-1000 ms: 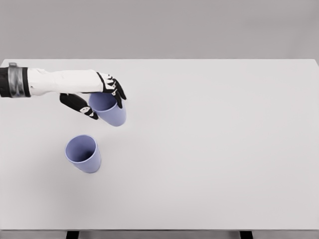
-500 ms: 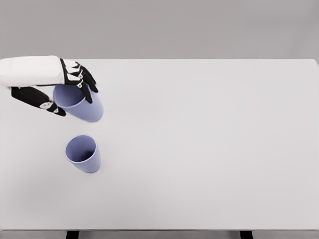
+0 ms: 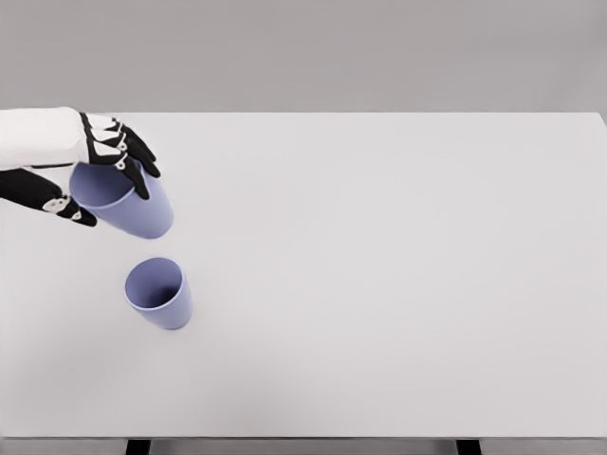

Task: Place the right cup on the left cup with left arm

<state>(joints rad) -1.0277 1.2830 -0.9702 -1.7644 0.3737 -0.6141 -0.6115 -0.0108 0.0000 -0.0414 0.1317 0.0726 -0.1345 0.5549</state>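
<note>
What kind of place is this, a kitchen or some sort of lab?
Probably neither: it looks like a computer-simulated test bench. A plain white table stands before a blank grey backdrop, bearing one lavender cup, while a white robot left hand holds a matching cup.

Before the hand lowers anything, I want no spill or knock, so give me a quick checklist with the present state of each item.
1. Left hand grips the held cup at its rim: ok.
2. Held cup directly above the standing cup: not ok, it shows up and left of it.
3. Held cup upright: not ok, it looks tilted.
4. Standing cup upright, mouth open and unblocked: ok.
5. Table around the standing cup free of obstacles: ok.
6. Right arm out of the way: ok, not in view.
</note>
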